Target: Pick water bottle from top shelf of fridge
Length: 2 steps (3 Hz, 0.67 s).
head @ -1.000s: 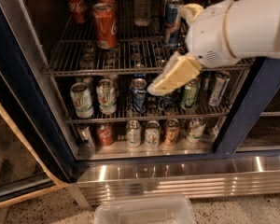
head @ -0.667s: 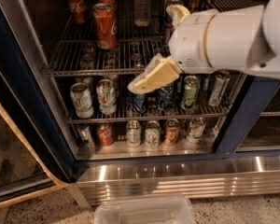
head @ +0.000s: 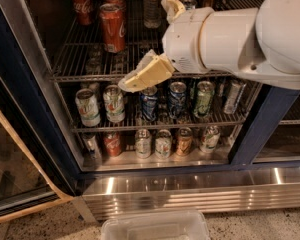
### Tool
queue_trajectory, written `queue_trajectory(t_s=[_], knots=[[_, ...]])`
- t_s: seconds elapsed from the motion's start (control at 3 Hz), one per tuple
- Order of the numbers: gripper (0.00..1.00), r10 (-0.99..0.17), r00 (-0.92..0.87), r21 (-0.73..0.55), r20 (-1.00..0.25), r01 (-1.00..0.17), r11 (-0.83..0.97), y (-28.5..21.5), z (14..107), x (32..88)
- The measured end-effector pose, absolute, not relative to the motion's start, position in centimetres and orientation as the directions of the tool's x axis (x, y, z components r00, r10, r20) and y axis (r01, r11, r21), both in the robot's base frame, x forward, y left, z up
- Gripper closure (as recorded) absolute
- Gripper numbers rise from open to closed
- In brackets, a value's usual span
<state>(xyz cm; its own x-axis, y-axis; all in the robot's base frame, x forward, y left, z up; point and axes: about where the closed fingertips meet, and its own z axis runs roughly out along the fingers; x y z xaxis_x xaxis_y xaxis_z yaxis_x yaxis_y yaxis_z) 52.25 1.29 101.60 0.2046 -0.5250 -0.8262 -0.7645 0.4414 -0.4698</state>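
The water bottle [head: 151,9], clear with ribbed sides, stands upright near the back of the top shelf [head: 85,54], a silver wire rack in the fridge [head: 35,99]. Its cap is cut off by the picture's top edge. My gripper [head: 158,41] is open on a white arm coming in from the right. Its cream fingers are spread: the upper one [head: 172,6] is just right of the bottle, the lower one [head: 144,75] is over the rack's front rail. The gripper holds nothing.
Red cola cans [head: 112,26] stand left of the bottle on the same rack. Two lower racks hold several drink cans [head: 177,99]. The glass door [head: 10,174] hangs open at the left. A ribbed steel panel [head: 190,191] and a clear plastic bin [head: 155,226] lie below.
The arm and gripper have moved left across the front of the fridge. The lower finger now sits at the top rack's front rail, closer to the bottle.
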Motion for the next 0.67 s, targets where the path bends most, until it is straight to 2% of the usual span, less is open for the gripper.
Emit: queue_trajectory(t_s=[0.67], knots=[[0.00, -0.486, 0.217, -0.468, -0.847, -0.738, 0.486, 1.62, 101.77, 53.13]])
